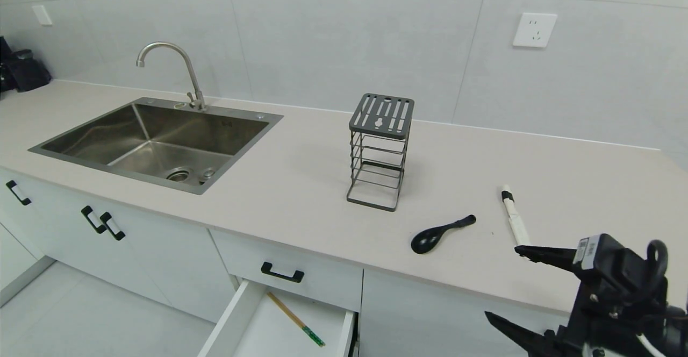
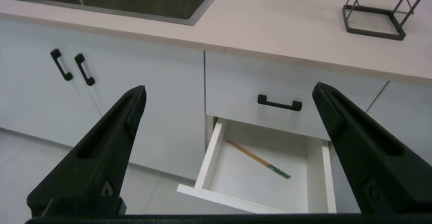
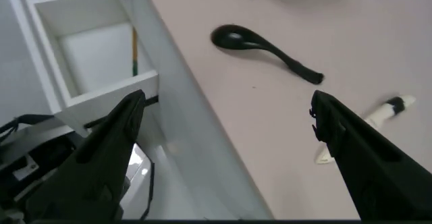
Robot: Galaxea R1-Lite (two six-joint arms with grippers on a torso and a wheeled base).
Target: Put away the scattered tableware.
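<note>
Right gripper (image 1: 501,280): jaws wide, empty, held off the front edge of the tabletop (image 1: 301,185).
White-handled utensil (image 1: 514,216): flat on the tabletop, its near end just beside the upper jaw tip.
Black spoon (image 1: 442,233): flat, ahead of the right jaws toward their inner side, near the front edge, apart from the utensil.
Left gripper (image 2: 229,89): jaws wide, empty, facing the open drawer (image 2: 206,163).
Chopstick (image 2: 260,160): alone in the drawer, ahead of the left jaws.
Progress, as judged: one piece stowed; spoon and utensil left to do.
Wire rack (image 1: 379,152): beyond the spoon, well apart from the right jaws.
Clearance: bare tabletop around both pieces gave open room for approach. The tabletop edge and the drawer walls looked the tight spots.
</note>
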